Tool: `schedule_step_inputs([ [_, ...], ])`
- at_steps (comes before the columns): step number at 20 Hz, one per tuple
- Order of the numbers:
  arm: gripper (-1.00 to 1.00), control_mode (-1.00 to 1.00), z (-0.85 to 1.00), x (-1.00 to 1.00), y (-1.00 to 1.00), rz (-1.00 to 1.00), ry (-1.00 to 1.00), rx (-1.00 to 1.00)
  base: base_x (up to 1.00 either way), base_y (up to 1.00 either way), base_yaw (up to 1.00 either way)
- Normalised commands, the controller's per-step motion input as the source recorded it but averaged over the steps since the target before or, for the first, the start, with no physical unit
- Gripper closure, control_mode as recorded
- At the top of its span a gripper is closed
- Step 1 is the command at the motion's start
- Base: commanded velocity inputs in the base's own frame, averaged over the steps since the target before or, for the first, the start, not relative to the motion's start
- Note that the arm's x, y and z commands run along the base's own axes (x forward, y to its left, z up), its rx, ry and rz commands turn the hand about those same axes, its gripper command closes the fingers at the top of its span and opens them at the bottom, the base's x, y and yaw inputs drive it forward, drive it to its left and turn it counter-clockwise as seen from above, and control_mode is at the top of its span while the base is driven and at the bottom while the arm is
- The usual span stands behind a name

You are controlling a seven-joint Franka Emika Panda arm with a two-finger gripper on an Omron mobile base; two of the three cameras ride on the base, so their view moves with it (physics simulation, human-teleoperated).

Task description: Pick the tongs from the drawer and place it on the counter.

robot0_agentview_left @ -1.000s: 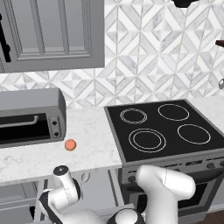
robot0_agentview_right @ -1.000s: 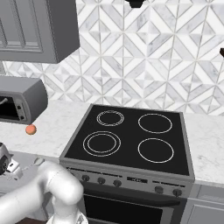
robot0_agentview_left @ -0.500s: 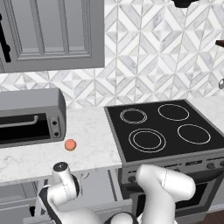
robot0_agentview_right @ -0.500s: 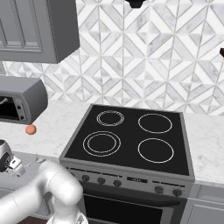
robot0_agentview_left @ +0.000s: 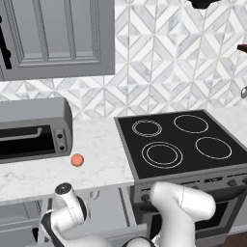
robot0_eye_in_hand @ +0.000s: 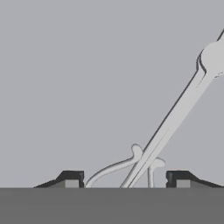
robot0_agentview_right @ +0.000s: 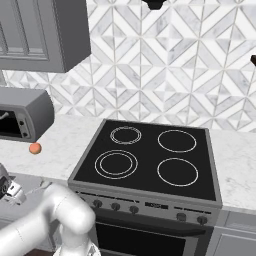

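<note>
1 tongs (robot0_eye_in_hand: 175,120), 1 orange ball (robot0_agentview_left: 77,160), 1 toaster oven (robot0_agentview_left: 31,130), and 1 stove (robot0_agentview_left: 181,142) with 4 rings.

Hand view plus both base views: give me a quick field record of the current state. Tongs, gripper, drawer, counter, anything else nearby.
tongs: lying flat on the drawer floor, spoon-like tip far from the camera, looped end near it
gripper: over the tongs, tips set apart on either side of the looped end, open, not gripping
drawer: pulled open below the counter, grey floor
counter: white marble slab left of the stovetop
stovetop: black glass, four ring burners
orange ball: on the counter, near the toaster oven
toaster oven: grey, on the counter
task status: tongs not yet lifted
</note>
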Motion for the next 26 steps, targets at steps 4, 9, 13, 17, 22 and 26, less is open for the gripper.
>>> schedule_step_inputs([
  [4,1.00,-1.00,-0.39,-1.00,0.00,0.09,0.00,0.00,0.00,0.00,0.00],
  [9,1.00,-1.00,-0.10,-1.00,0.00,0.10,-0.03,0.00,0.00,0.00,0.00],
  [13,1.00,-1.00,0.50,-1.00,0.00,0.10,-0.05,0.00,0.00,0.00,0.00],
  [17,1.00,-1.00,1.00,-0.68,-0.04,0.01,-0.08,0.00,0.00,0.00,0.00],
  [22,1.00,-1.00,1.00,-0.26,-0.08,0.00,0.00,0.00,0.00,0.00,0.00],
  [26,1.00,-1.00,1.00,-0.06,-0.24,0.00,-0.02,0.00,0.00,0.00,0.00],
])
